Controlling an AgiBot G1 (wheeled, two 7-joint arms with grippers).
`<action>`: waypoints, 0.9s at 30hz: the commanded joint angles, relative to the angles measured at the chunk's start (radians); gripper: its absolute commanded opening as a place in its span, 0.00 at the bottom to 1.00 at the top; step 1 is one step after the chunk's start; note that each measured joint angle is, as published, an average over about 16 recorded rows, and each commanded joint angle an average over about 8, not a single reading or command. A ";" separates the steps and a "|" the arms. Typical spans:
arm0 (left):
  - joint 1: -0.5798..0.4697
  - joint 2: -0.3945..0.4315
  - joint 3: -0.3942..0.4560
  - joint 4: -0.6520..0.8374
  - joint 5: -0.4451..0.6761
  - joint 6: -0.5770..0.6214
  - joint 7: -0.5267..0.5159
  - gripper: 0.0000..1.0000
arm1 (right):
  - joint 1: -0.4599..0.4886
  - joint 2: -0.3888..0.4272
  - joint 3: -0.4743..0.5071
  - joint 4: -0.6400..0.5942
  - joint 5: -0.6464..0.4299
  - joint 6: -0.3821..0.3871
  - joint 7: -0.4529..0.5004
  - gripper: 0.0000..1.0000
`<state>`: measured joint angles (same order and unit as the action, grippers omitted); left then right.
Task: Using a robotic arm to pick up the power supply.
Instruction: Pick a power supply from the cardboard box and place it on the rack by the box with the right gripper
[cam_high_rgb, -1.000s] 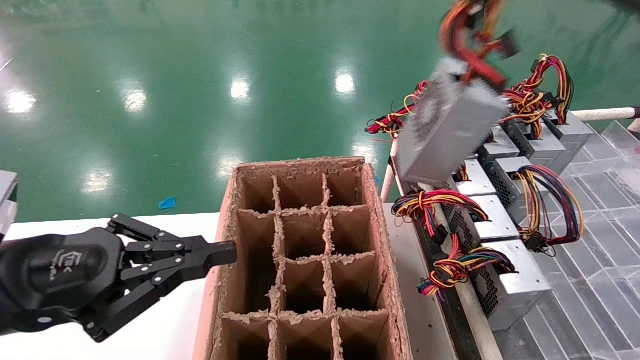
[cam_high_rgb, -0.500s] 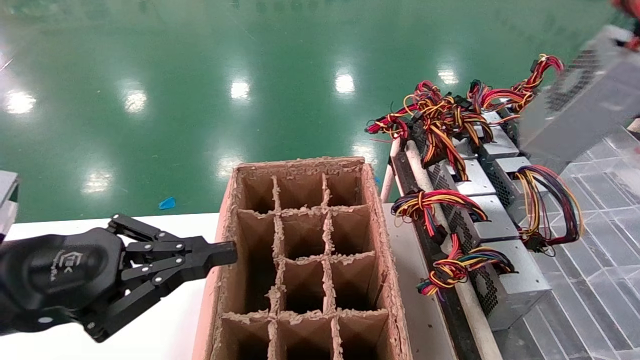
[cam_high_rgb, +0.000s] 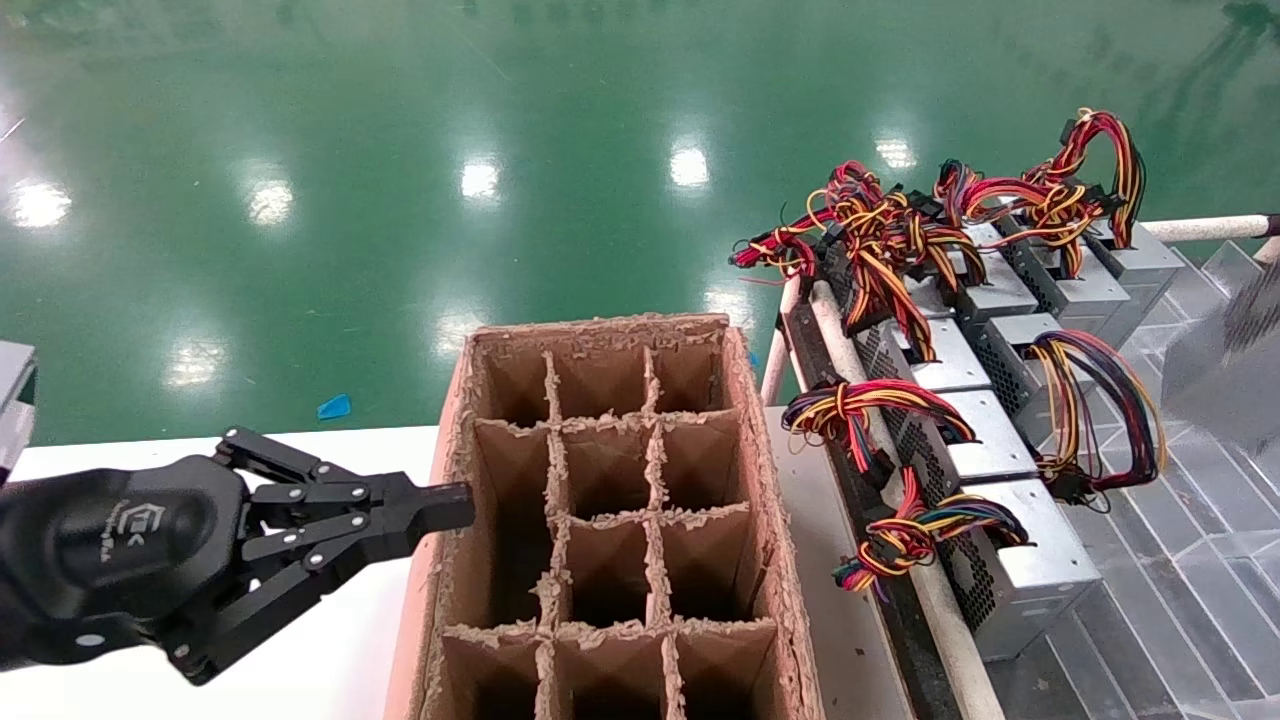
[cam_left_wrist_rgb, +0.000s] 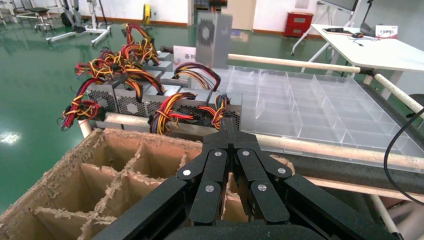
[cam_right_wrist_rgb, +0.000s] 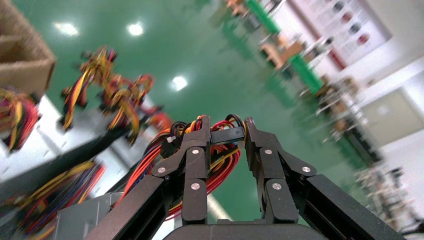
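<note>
Green floor behind, cardboard divider box (cam_high_rgb: 610, 520) cells empty, right end effector (cam_right_wrist_rgb: 227, 135) clamping power supply (cam_right_wrist_rgb: 80, 220) wires, left end effector (cam_high_rgb: 440, 505) closed.

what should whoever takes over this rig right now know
Right gripper: shut on the power supply's wire bundle; the power supply hangs lifted at the head view's right edge, over the clear tray.
Left gripper: shut, empty, parked at the left wall of the cardboard box.
Done: pick-up.
Left: setting it down in the clear tray; the other supplies sit in the rack.
</note>
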<state>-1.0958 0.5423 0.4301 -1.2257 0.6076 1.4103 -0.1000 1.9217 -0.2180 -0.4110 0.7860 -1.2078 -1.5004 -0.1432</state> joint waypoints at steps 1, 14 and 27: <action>0.000 0.000 0.000 0.000 0.000 0.000 0.000 0.00 | -0.013 0.004 -0.007 -0.035 -0.006 -0.007 -0.018 0.00; 0.000 0.000 0.000 0.000 0.000 0.000 0.000 0.00 | -0.110 -0.011 -0.034 -0.180 0.023 -0.045 -0.093 0.00; 0.000 0.000 0.000 0.000 0.000 0.000 0.000 0.00 | -0.162 0.004 -0.069 -0.217 0.068 -0.074 -0.126 0.00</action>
<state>-1.0958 0.5423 0.4302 -1.2257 0.6076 1.4103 -0.1000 1.7625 -0.2151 -0.4771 0.5624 -1.1431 -1.5690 -0.2728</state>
